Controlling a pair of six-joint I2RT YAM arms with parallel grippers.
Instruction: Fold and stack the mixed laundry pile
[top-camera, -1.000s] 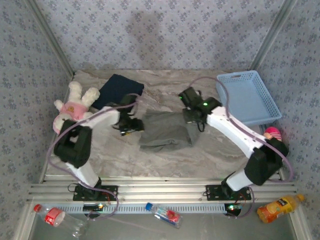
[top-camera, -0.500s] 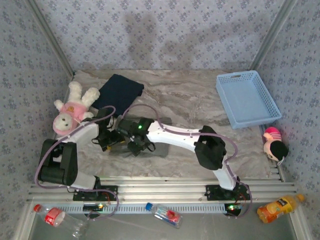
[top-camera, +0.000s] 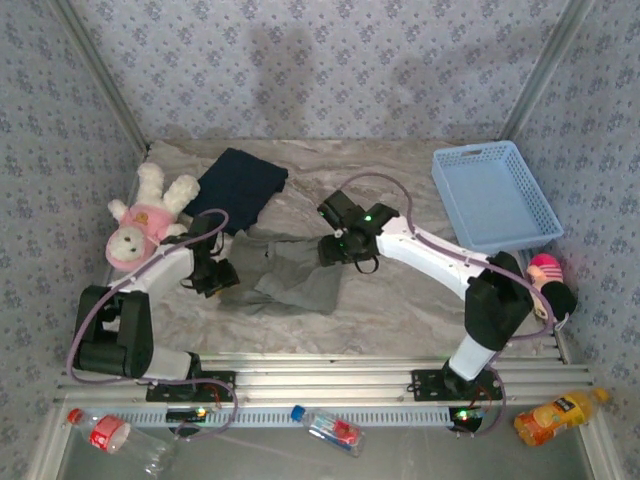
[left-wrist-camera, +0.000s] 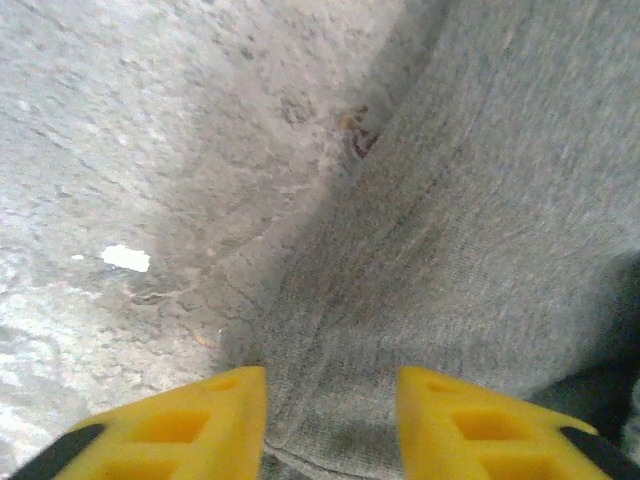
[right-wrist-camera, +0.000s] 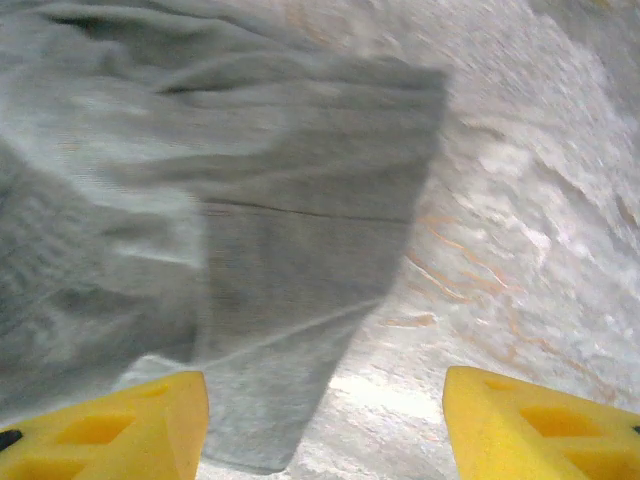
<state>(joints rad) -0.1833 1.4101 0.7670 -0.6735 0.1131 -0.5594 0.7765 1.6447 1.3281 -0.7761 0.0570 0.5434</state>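
Left pincer (left-wrist-camera: 332, 400) is low over the table (left-wrist-camera: 120, 130), with its two yellow fingers (left-wrist-camera: 200, 420) a little way apart. The edge of the grey cloth (left-wrist-camera: 480, 200) lies flat in the gap between them, and it is not pinched. Most of that cloth spreads out in front of this pincer and to its right. Bare table is in front of it and to its left.

Right pincer (right-wrist-camera: 325, 400) has its fingers spread wide with nothing held. The grey cloth (right-wrist-camera: 250, 200) lies wrinkled below it, in front and to its left, and one corner reaches toward the gap. Bare table is to its right.

From above, the left pincer (top-camera: 222, 275) sits at one side edge of the grey cloth (top-camera: 295, 280) and the right pincer (top-camera: 335, 250) sits over the other side.

The dark blue cloth (top-camera: 238, 182) lies on the table past the left pincer. It is near the grey cloth, but I cannot tell if they touch. A plush toy (top-camera: 140, 225) lies out to that pincer's left, just beside the dark blue cloth. A blue basket (top-camera: 485, 149) sits well away to the right pincer's right.
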